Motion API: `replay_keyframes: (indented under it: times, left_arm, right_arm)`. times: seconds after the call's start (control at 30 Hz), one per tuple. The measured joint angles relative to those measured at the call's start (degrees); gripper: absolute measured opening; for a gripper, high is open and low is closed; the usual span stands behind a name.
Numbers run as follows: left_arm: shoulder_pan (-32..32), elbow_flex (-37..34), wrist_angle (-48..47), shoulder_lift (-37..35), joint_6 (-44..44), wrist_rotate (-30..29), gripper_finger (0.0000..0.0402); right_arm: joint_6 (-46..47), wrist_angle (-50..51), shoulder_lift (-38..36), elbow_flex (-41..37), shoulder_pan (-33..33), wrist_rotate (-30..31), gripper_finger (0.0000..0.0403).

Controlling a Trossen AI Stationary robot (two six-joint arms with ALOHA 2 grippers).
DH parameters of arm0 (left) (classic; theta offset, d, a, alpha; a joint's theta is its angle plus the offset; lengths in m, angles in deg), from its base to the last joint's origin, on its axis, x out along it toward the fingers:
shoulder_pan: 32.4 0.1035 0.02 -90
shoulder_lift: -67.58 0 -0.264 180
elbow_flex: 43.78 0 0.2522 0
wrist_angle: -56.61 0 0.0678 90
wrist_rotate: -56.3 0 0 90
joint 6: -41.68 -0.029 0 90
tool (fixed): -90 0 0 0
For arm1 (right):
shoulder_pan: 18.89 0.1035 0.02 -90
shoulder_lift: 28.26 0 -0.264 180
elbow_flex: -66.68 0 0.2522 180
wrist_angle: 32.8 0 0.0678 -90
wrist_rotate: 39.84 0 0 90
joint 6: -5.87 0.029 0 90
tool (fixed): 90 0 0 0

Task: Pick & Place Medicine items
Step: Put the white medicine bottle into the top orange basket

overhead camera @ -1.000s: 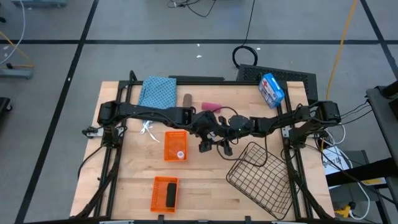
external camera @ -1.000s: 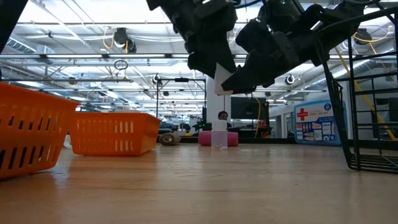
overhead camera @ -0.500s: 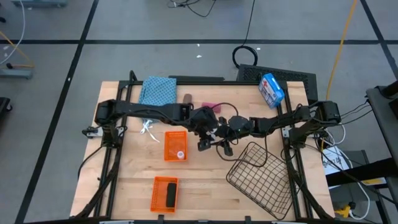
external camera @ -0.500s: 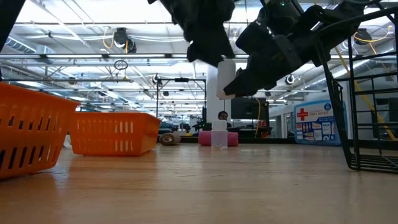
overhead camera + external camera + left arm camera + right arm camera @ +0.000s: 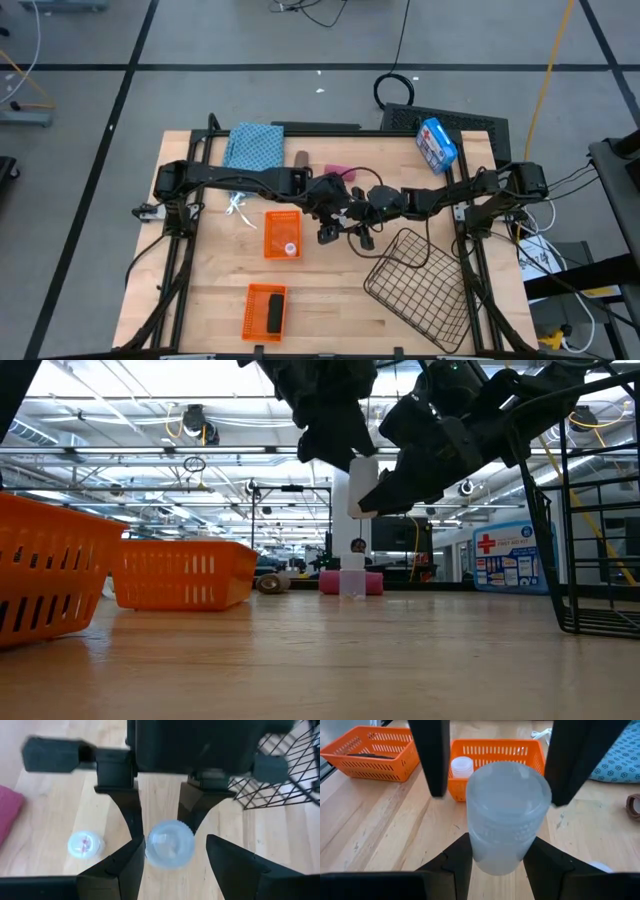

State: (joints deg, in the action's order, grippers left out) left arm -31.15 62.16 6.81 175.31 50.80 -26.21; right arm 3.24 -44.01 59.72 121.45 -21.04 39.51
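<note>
A white round vial (image 5: 363, 484) hangs upright over the table's middle, between my two grippers. My right gripper (image 5: 502, 851) is shut on it. My left gripper (image 5: 175, 842) comes from the left with its fingers on either side of the vial's top, open. A second vial (image 5: 85, 844) stands on the table beside the pink cylinder (image 5: 338, 169) and the brown one (image 5: 302, 159). A third vial (image 5: 461, 767) lies in the far orange basket (image 5: 282, 232). The black cylinder (image 5: 273, 314) lies in the near orange basket (image 5: 265, 310). My right gripper pinches the vial's lower body (image 5: 487, 857) between its two fingers, coming from the table's right and slanting slightly down. The vial stands upright in the hold, clear of the table. My left gripper has one finger (image 5: 131, 857) against the side of the vial's cap (image 5: 150, 845). The other finger (image 5: 225, 855) stands a little apart from it. The fingers slant down from the table's left.
A black wire basket (image 5: 420, 285) lies tipped at the near right. The blue-and-white box with a red cross (image 5: 436, 143) sits at the far right, a blue patterned cloth (image 5: 252, 147) at the far left. Bare wood lies between the two orange baskets and the wire basket.
My left gripper has tipped slightly at the vial, so in the low view more of the white vial shows beneath it now. The vial and my right gripper have kept still.
</note>
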Motion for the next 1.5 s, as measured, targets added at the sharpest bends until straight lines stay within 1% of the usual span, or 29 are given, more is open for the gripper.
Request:
replay_keyframes:
  times: [0.23, 0.4, 0.83, 0.9, 0.97, 1.17, 1.37, 1.5]
  left_arm:
    - [0.00, -0.04, 1.03, 0.49, -0.09, -0.34, 0.0218]
    - [0.00, -0.04, 0.63, 0.53, -1.59, -1.60, 0.0218]
    - [0.00, -0.04, -0.23, 0.53, -3.37, -1.59, 0.0218]
    - [0.00, -0.04, -0.23, 0.53, -3.76, -1.59, 0.0211]
    - [0.00, -0.04, -0.22, 0.53, -4.55, -1.59, 0.0196]
    - [0.00, -0.08, 0.59, 0.55, -5.95, -1.55, 0.0127]
    - [0.05, -0.13, 1.32, 0.58, -6.67, -1.72, 0.0126]
    - [-0.85, -0.13, 1.69, 0.29, -7.08, -5.96, 0.0126]
  right_arm:
    - [0.08, 0.22, 0.00, 0.00, 0.00, 0.02, 0.0141]
    - [0.17, 0.41, -0.02, 0.00, 0.00, 0.07, 0.0141]
    - [0.00, 0.41, -0.02, 0.00, 0.00, -0.07, 0.0141]
    - [0.00, 0.46, -0.02, 0.00, 0.00, -0.07, 0.0141]
    - [-0.02, 0.59, -0.02, 0.00, 0.00, -0.07, 0.0141]
    - [-0.28, 0.75, -0.02, 0.00, 0.00, -0.11, 0.0141]
    - [-0.28, 0.41, -0.07, -0.02, 0.00, 0.00, 0.0142]
    - [-0.28, -0.10, -0.07, -0.02, -0.02, 0.42, 0.0160]
